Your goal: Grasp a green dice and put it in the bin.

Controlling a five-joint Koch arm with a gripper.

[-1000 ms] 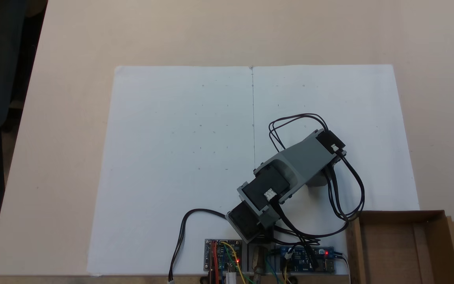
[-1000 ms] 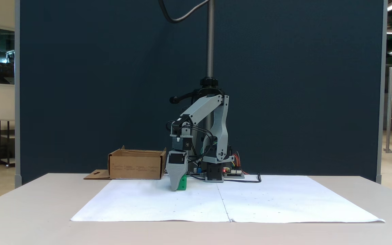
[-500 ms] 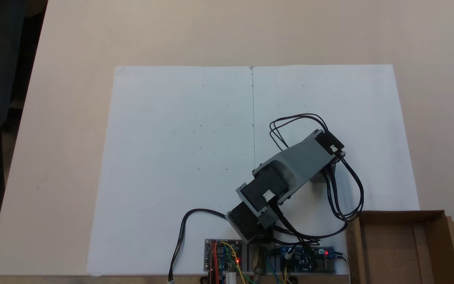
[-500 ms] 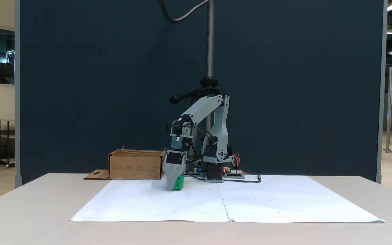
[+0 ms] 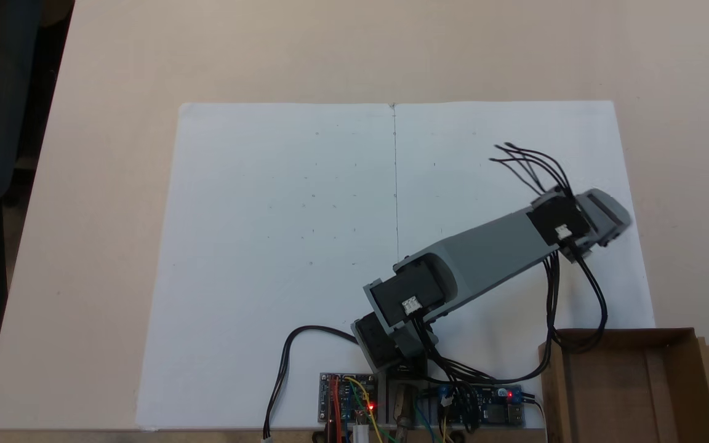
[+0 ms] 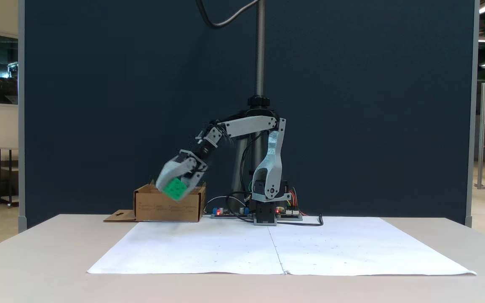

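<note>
The hand (image 6: 174, 188) is raised clear of the surface (image 6: 36, 261), tilted downward, its jaws clamped on the green dice (image 6: 174, 189). The dice sits between the fingertips, off the white paper sheet (image 6: 267, 252), with slight motion blur around it. In this fixed view the bin (image 6: 154, 206) stands just behind and below the hand, on the surface. In the other fixed view the hand (image 5: 610, 215) lies over the paper, by its right edge, and the bin (image 5: 696, 363) sits nearer the arm's base, toward the lower edge of the picture; the dice is hidden there by the hand.
</note>
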